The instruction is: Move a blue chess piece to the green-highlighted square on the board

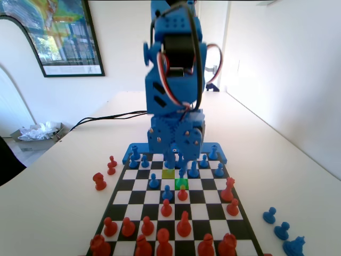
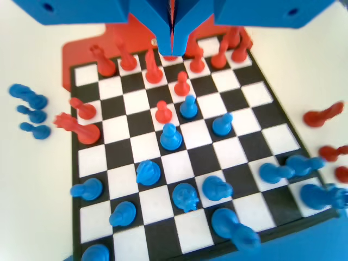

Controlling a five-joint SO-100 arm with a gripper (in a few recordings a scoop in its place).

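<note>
1. My gripper (image 2: 172, 46) has its jaws nearly shut with nothing between them. In the fixed view it hangs low over the board's (image 1: 242, 226) far rows.
2. Main risk: the pieces stand crowded here. A red pawn (image 1: 183, 193) sits just in front of the green square (image 1: 181, 184), and other blue pieces stand close around. A careless sweep or drop could topple one.
3. Second risk: coming down shut, the jaws would strike a pawn's head rather than straddle it. I'd have to spread them first.
4. The blue pawn (image 1: 182, 174) looks to me as if it stands on the green square's far part, though I can't tell whether its base is wholly inside.
5. In the wrist view that pawn (image 2: 170, 136) stands apart from the jaw tips, lower in the picture and nearly in line with them.
</note>
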